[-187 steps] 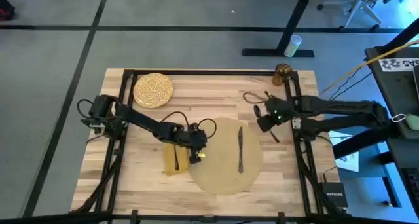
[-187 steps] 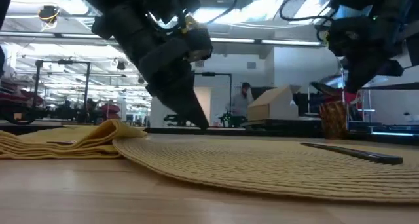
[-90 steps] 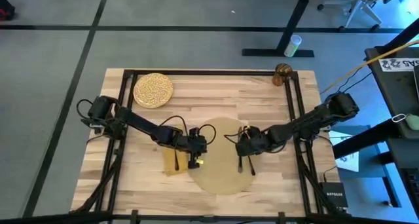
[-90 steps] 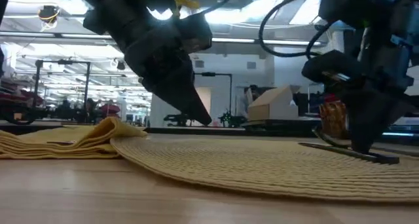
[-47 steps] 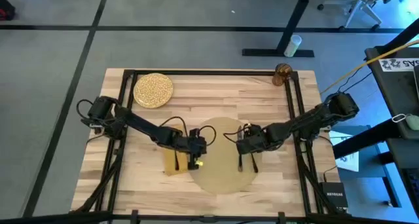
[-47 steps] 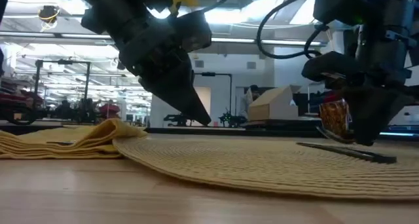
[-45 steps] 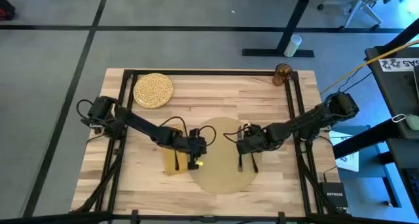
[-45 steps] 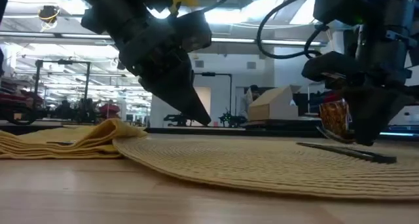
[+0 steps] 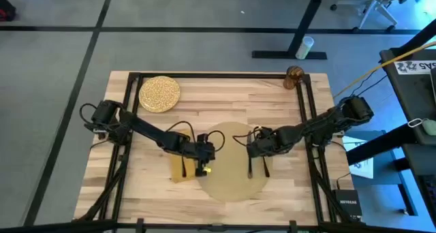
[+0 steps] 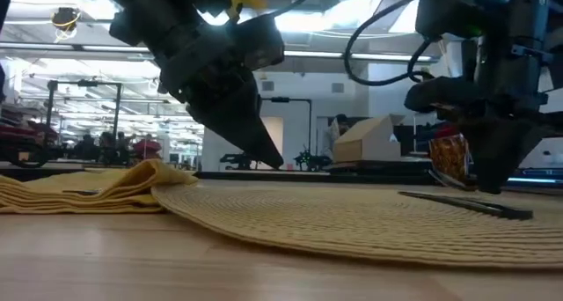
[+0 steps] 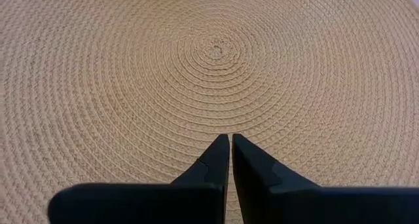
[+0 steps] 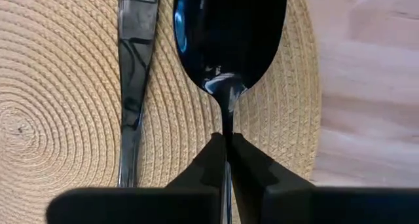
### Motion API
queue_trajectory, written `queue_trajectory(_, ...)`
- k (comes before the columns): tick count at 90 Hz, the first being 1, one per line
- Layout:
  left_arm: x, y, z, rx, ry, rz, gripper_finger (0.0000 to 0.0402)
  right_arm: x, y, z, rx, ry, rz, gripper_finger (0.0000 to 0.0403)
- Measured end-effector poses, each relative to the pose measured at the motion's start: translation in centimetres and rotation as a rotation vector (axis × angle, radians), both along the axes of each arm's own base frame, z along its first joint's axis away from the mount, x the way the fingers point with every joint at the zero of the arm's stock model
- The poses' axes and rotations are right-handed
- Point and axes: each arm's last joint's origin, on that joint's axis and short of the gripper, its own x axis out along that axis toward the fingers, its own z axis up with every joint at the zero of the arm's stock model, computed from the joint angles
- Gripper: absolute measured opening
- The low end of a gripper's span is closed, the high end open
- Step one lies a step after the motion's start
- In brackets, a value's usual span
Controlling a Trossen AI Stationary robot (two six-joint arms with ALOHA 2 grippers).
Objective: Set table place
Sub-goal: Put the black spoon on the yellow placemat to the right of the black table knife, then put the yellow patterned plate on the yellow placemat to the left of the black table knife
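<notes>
Wooden table [image 9: 225, 100] carries a tan placemat [image 9: 231, 161]; grey floor [image 9: 61, 56] surrounds.

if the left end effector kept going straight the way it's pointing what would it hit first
Most likely the placemat. The left end effector, shut, points down at its woven surface with nothing showing between them, though how far off it hangs is unclear.

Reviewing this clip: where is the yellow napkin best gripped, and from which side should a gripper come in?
Probably at the napkin's raised fold, which humps up beside the placemat in the low view. Come from above on its outer side, since the left gripper, shut, sits over the placemat's edge next to it.
</notes>
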Motion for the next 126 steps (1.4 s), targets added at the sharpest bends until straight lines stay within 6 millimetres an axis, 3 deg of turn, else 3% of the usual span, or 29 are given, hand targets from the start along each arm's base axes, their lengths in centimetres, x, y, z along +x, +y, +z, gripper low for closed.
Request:
queue_trajectory(45,0.0,0.0,0.0,0.000,0.000,0.000,0.0001,0.1,0.0,0.0,0.001,-0.007,-0.005,0.0084)
queue_trajectory(68,0.0,0.0,0.1,0.005,-0.003,-0.006,0.0001,0.4,-0.2,0.1,-0.094,-0.060,0.048,0.0076)
queue_trajectory(85,0.1,0.1,1.0,0.010,-0.018,-0.013,0.0001,1.2,-0.2,1.3,-0.192,-0.083,0.185,0.0049)
queue_trajectory(103,-0.6,1.0,3.5,0.013,-0.039,0.002,0.0001,1.8,-0.1,3.3,-0.270,-0.045,0.401,0.0006)
queue_trajectory(126,-2.4,2.5,5.9,0.052,0.004,0.005,0.0001,2.4,0.0,5.6,-0.382,0.023,0.796,0.0001)
